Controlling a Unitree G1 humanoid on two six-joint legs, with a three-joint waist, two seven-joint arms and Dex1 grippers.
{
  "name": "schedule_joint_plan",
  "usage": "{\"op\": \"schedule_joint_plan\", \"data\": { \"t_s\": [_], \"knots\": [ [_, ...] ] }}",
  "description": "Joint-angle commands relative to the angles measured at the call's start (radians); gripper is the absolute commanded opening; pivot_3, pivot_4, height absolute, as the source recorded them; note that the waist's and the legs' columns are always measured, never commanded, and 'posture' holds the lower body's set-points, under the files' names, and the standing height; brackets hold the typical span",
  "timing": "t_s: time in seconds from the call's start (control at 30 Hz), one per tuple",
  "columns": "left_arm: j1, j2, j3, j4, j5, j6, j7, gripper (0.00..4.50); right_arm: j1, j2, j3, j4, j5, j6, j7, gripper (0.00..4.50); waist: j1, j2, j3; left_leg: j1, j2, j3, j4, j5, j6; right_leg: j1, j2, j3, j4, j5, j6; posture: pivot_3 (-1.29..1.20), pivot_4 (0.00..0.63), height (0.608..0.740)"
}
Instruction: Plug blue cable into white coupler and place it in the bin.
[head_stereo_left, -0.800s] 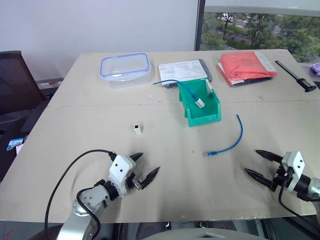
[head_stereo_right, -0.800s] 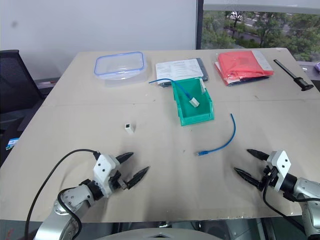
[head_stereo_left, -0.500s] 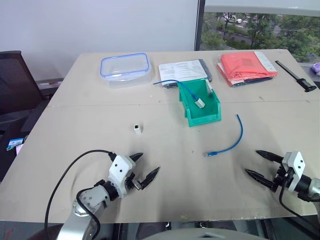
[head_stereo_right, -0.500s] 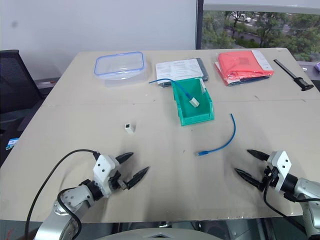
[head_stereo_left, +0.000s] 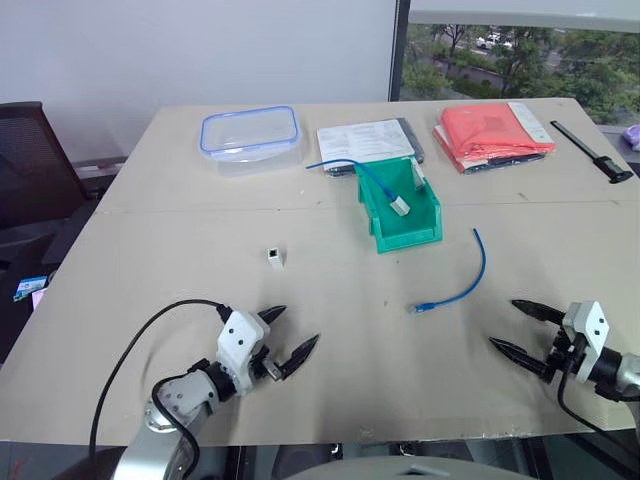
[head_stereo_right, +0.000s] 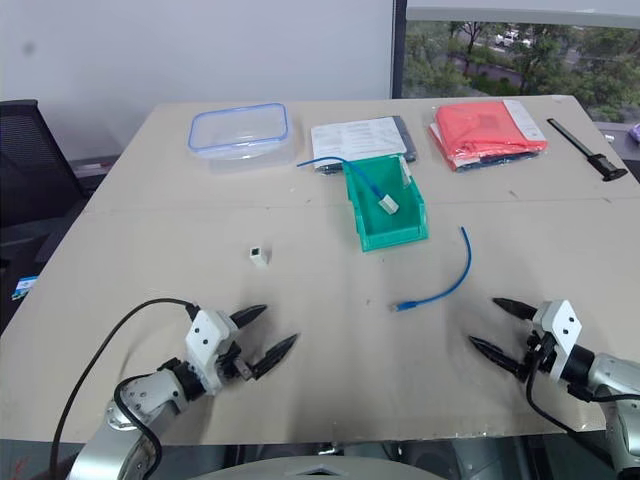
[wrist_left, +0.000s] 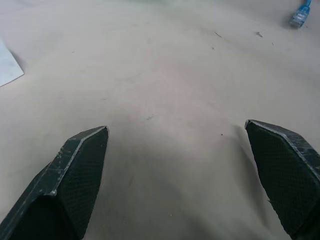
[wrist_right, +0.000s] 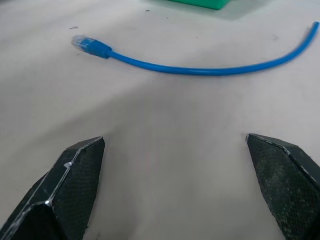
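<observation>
Nothing is picked up yet. Two grippers, left gripper (head_stereo_left: 288, 337) and right gripper (head_stereo_left: 518, 328), hover with fingers spread apart, empty. One blue cable (head_stereo_left: 461, 281) lies near the right gripper; one white coupler (head_stereo_left: 275, 258) sits well apart (leftward); one green bin (head_stereo_left: 400, 207) stands beyond. Next, probably: grasp cable and coupler.

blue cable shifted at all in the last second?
No. The blue cable lies in the same curve, at the same spot right of and below the green bin; both hands are clear of it.

Curved blue cable (head_stereo_left: 464, 280) lying loose on table, white coupler (head_stereo_left: 275, 257) apparently upright well apart, green bin (head_stereo_left: 400, 206) beyond
</observation>
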Motion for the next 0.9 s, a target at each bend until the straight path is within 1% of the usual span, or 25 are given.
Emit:
{"op": "schedule_joint_plan", "data": {
  "t_s": [0.03,0.17,0.27,0.37,0.47,0.5,0.57,0.7,0.73,0.8,0.83,0.9],
  "knots": [
    [-0.029,0.064,-0.029,-0.071,-0.056,0.057,-0.105,4.5,-0.071,-0.03,0.058,-0.142,-0.005,0.064,-0.009,4.45,0.0,0.001,0.001,0.0,0.0,0.0,0.0,0.0,0.0,0.0,0.0,0.0,0.0,0.0,0.0,0.0,0.15,0.736],
    [-0.121,0.15,-0.034,-0.156,-0.115,0.128,-0.194,4.5,-0.164,-0.056,0.169,-0.212,-0.058,0.129,0.003,4.45,0.003,-0.008,0.006,-0.002,0.0,0.0,0.001,0.0,0.001,-0.001,0.0,-0.001,0.001,0.0,0.0,0.0,0.15,0.736],
    [-0.171,0.193,-0.043,-0.183,-0.125,0.154,-0.236,4.5,-0.222,-0.074,0.239,-0.205,-0.103,0.161,0.013,4.45,0.002,-0.01,0.007,-0.006,0.0,-0.001,0.001,0.003,0.004,-0.003,-0.001,-0.002,0.0,0.001,-0.002,0.0,0.15,0.736],
    [-0.236,0.239,-0.046,-0.207,-0.144,0.184,-0.284,4.5,-0.307,-0.085,0.323,-0.142,-0.168,0.181,0.032,4.45,0.0,-0.01,0.008,-0.012,0.0,-0.001,0.004,0.003,0.004,-0.006,-0.001,-0.004,0.0,0.003,-0.004,0.0,0.15,0.736],
    [-0.28,0.262,-0.042,-0.214,-0.162,0.208,-0.312,4.5,-0.377,-0.083,0.383,-0.062,-0.225,0.16,0.05,4.45,0.0,-0.012,0.01,-0.015,0.0,-0.003,0.008,0.003,0.004,-0.007,0.002,-0.006,0.0,0.005,0.0,0.0,0.15,0.736],
    [-0.289,0.267,-0.04,-0.218,-0.171,0.216,-0.319,4.5,-0.402,-0.077,0.399,-0.039,-0.23,0.155,0.061,4.22,0.0,-0.011,0.01,-0.015,0.0,-0.003,0.009,0.003,0.004,-0.007,0.005,-0.007,0.0,0.005,0.0,0.0,0.15,0.736],
    [-0.302,0.275,-0.037,-0.221,-0.179,0.227,-0.328,4.5,-0.448,-0.055,0.419,-0.009,-0.236,0.152,0.066,3.65,-0.002,-0.012,0.011,-0.015,0.001,-0.004,0.009,0.003,0.004,-0.007,0.006,-0.007,0.0,0.005,0.0,0.0,0.15,0.736],
    [-0.311,0.276,-0.03,-0.216,-0.182,0.234,-0.333,4.5,-0.497,-0.02,0.446,0.018,-0.242,0.147,0.075,1.62,-0.001,-0.013,0.011,-0.015,0.002,-0.005,0.011,0.003,0.004,-0.006,0.007,-0.007,0.003,0.004,0.002,0.0,0.15,0.736],
    [-0.312,0.273,-0.026,-0.213,-0.183,0.235,-0.331,4.5,-0.511,-0.009,0.458,0.03,-0.247,0.146,0.08,1.33,-0.001,-0.013,0.011,-0.015,0.002,-0.006,0.012,0.003,0.004,-0.006,0.007,-0.007,0.003,0.004,0.002,0.0,0.15,0.736],
    [-0.316,0.267,-0.019,-0.204,-0.186,0.236,-0.328,4.5,-0.543,0.017,0.481,0.053,-0.258,0.152,0.082,0.26,-0.002,-0.013,0.011,-0.015,0.002,-0.006,0.013,0.003,0.004,-0.006,0.006,-0.007,0.004,0.004,0.002,0.0,0.15,0.736],
    [-0.32,0.265,-0.016,-0.196,-0.183,0.233,-0.328,4.5,-0.563,0.034,0.491,0.067,-0.265,0.156,0.079,0.12,-0.004,-0.013,0.011,-0.015,0.002,-0.006,0.013,0.003,0.004,-0.006,0.006,-0.007,0.005,0.004,0.002,0.0,0.15,0.736],
    [-0.33,0.267,-0.014,-0.176,-0.172,0.225,-0.331,4.5,-0.61,0.071,0.508,0.099,-0.284,0.163,0.067,0.12,-0.005,-0.013,0.011,-0.014,0.002,-0.005,0.013,0.003,0.004,-0.006,0.006,-0.007,0.007,0.004,0.002,0.0,0.15,0.736]
  ]
}}
